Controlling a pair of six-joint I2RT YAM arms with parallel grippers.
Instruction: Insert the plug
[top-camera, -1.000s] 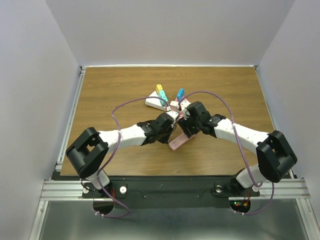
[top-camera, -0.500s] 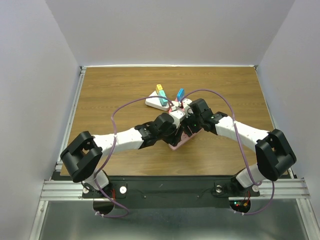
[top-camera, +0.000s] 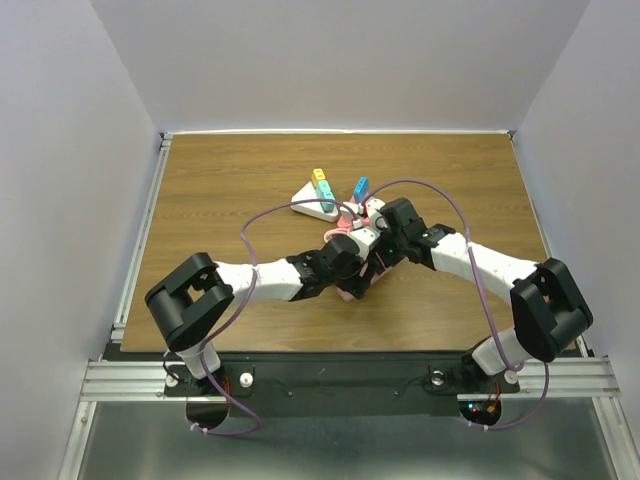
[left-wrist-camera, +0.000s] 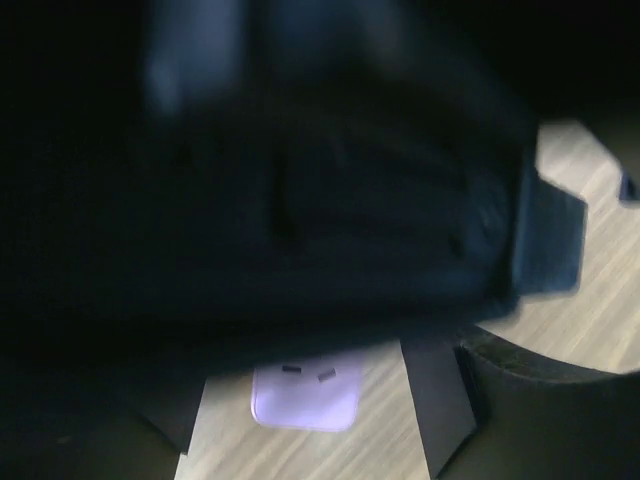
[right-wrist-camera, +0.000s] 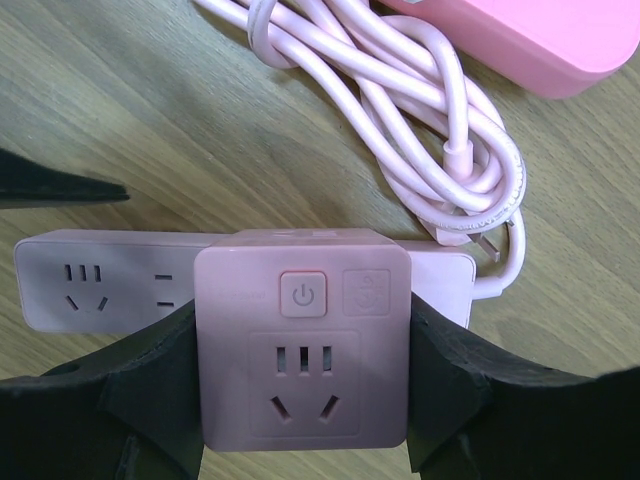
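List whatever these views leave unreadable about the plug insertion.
- Left wrist view: a dark blurred mass fills most of the frame, so whether the left gripper is open or shut cannot be told.
- Top view: both wrists cover the pink adapter, hiding how it sits.
- Right wrist view: the adapter's underside is hidden by its own body. The pink casing is cut off by the top edge.

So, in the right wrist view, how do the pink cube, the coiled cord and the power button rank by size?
1. Cord and cube: similar spread; the cube sits nearer the camera, so no ranking.
2. Button: clearly smallest.
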